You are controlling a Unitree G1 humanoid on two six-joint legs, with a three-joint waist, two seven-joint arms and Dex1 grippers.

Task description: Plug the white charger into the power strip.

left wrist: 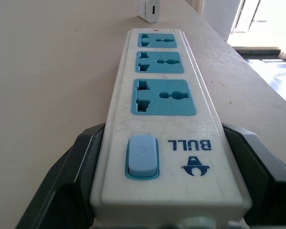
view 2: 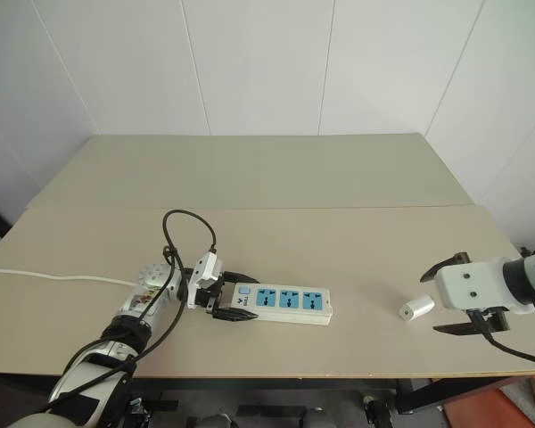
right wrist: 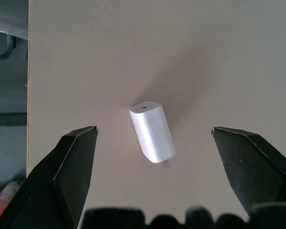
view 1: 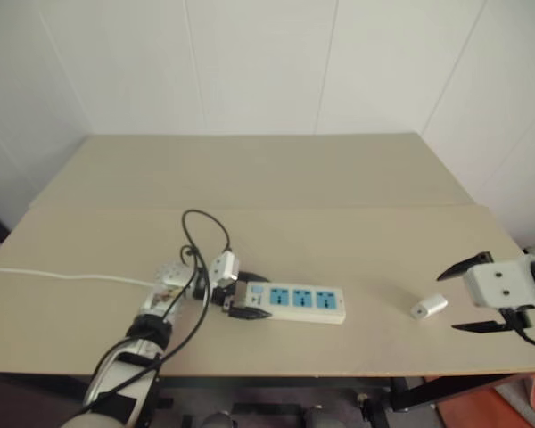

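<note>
Now, largest first, as I read it from my station:

Table [view 1: 339,178]: bare tan top; both task things lie near its front edge, well apart.

Power strip [view 2: 281,304]: flat, three blue sockets up, switch end toward my left arm; white cord [view 1: 62,275] trails left.

Left gripper [view 2: 227,306]: clamped shut on the strip's switch end; I judge it should just hold the strip steady.

Right gripper [right wrist: 152,143]: jaws spread wide, empty, hanging above the charger.

White charger [right wrist: 152,131]: lying on its side, right of the strip; I'd come straight down, centre it between the fingers [right wrist: 71,171], and pinch its long flanks.
</note>
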